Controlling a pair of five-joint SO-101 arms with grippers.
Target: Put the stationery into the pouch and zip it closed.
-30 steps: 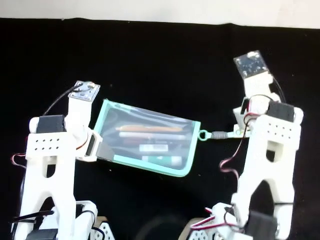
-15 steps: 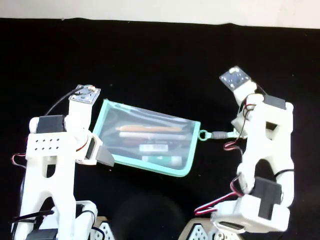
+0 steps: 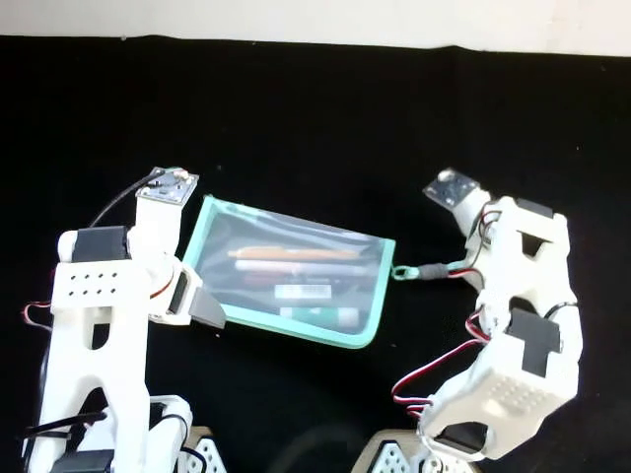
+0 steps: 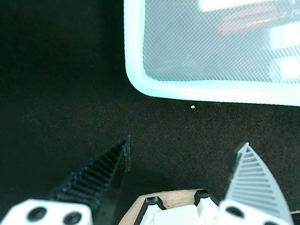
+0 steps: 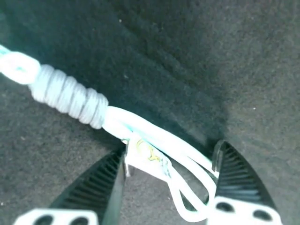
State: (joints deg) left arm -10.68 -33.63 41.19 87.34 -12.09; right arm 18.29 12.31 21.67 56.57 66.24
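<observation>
Pouch (image 3: 296, 286), stationery (image 3: 294, 254) inside, lies unmoved just ahead of the left gripper's (image 4: 183, 150) spread fingers, while the right gripper (image 5: 171, 154), fingers parted with the pull cord (image 5: 70, 101) loose between them, has swung back: zipping judged complete.

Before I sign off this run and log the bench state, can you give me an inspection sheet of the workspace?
Surface: black cloth over the table, flat.
Job's things: teal mesh pouch lies flat; stationery inside it; pull cord stretched out from its corner toward the right arm.
Clutter: tiny pale speck by the pouch's corner.
Grippers: left gripper open, just off the pouch's corner, holding nothing; right gripper open, the cord's loops between its jaws.
Cables: red and white wires loop off the right arm; black cable on the left arm.
Surroundings: white strip beyond the cloth's far edge.
</observation>
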